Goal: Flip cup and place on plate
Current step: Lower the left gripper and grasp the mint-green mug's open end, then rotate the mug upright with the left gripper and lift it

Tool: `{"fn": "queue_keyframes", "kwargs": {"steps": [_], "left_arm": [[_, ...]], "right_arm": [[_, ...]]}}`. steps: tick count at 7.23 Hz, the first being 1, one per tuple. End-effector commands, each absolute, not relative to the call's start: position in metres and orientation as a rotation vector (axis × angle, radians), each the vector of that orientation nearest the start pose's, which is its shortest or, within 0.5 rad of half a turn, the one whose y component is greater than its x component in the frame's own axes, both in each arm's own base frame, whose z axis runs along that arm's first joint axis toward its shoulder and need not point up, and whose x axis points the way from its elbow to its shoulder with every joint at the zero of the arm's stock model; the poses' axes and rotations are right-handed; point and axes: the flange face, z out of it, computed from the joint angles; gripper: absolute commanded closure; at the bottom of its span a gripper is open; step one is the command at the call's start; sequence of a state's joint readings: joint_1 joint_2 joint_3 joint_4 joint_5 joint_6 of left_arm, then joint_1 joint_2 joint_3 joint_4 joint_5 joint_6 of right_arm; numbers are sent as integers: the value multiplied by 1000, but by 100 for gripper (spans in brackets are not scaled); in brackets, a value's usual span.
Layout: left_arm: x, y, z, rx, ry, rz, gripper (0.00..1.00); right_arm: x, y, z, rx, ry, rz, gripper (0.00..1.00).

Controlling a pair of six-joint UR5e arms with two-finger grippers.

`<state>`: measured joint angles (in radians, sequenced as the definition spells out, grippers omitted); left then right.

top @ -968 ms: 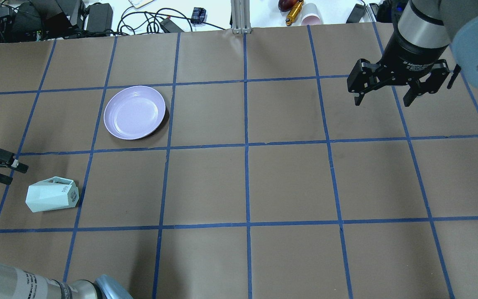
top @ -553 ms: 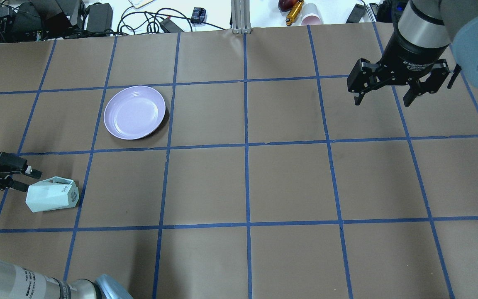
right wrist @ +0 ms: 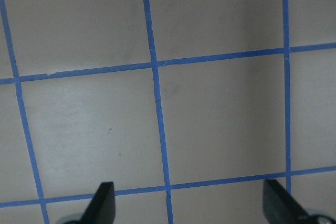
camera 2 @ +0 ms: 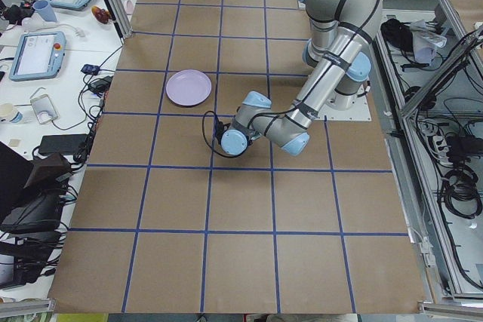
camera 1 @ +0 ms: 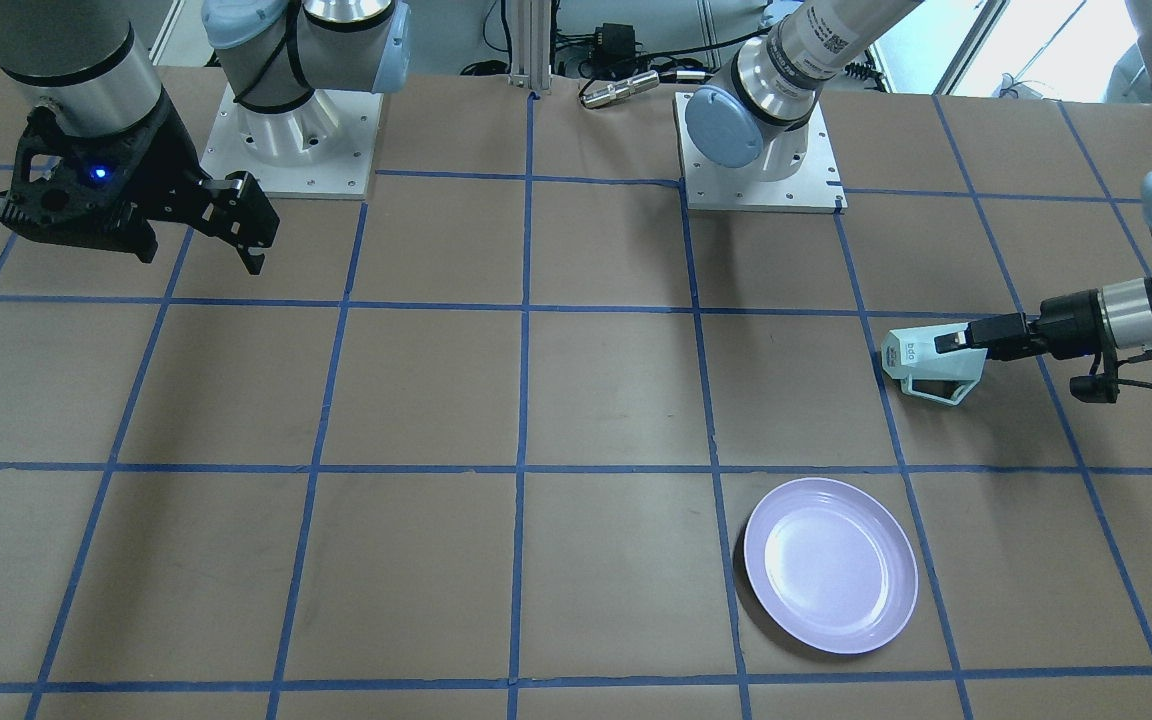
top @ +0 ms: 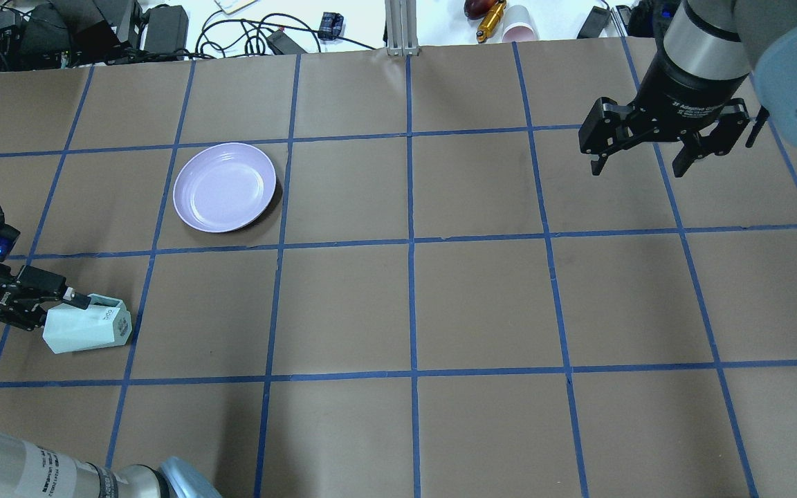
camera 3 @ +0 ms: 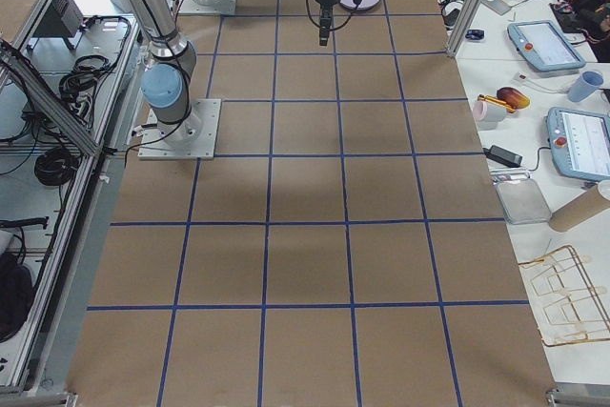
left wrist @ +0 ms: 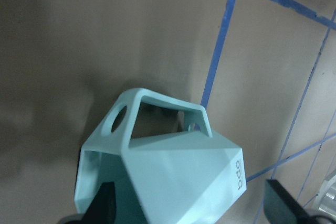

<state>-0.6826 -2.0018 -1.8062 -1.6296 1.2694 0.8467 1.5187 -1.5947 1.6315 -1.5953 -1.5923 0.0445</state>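
Observation:
The pale mint-green cup [top: 90,326] lies on its side at the table's left, handle towards the plate, mouth towards the left gripper. It also shows in the front view [camera 1: 926,362] and fills the left wrist view [left wrist: 168,177]. My left gripper [top: 59,312] is open at the cup's mouth end, low over the table. One finger [left wrist: 102,205] is at the teal opening and the other [left wrist: 281,208] stands wide of the cup's outside. I cannot tell if they touch it. The lavender plate [top: 224,187] sits empty, one grid square farther back. My right gripper [top: 637,166] hangs open and empty over the far right.
Cables, power bricks, a pink paper cup [top: 519,26] and an aluminium post [top: 398,28] lie beyond the table's far edge. The two arm bases [camera 1: 286,130] stand at the robot's side. The brown table is marked with blue tape lines [top: 410,242].
My left gripper has moved right from the table's left edge up to the cup's mouth end. The cup, the plate and the right arm have not moved.

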Motion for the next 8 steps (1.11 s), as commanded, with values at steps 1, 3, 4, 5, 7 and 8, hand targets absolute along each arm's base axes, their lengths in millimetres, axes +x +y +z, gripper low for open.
{"fn": "queue_keyframes", "kwargs": {"steps": [1, 3, 4, 5, 7, 8], "left_arm": [[281, -439, 166, 201, -2372, -323, 30], [283, -441, 173, 203, -2384, -313, 100], [283, -441, 177, 204, -2392, -306, 100], [283, -447, 188, 226, -2415, -303, 100], [283, -474, 240, 322, -2490, -313, 100], [277, -485, 263, 377, -2505, -344, 100]], "right_arm": [[106, -487, 471, 153, 3159, 22, 0], [106, -487, 472, 153, 3159, 20, 0], [106, -487, 471, 153, 3159, 22, 0], [106, -487, 471, 153, 3159, 22, 0], [106, -487, 472, 153, 3161, 20, 0], [106, -487, 472, 153, 3159, 20, 0]]}}
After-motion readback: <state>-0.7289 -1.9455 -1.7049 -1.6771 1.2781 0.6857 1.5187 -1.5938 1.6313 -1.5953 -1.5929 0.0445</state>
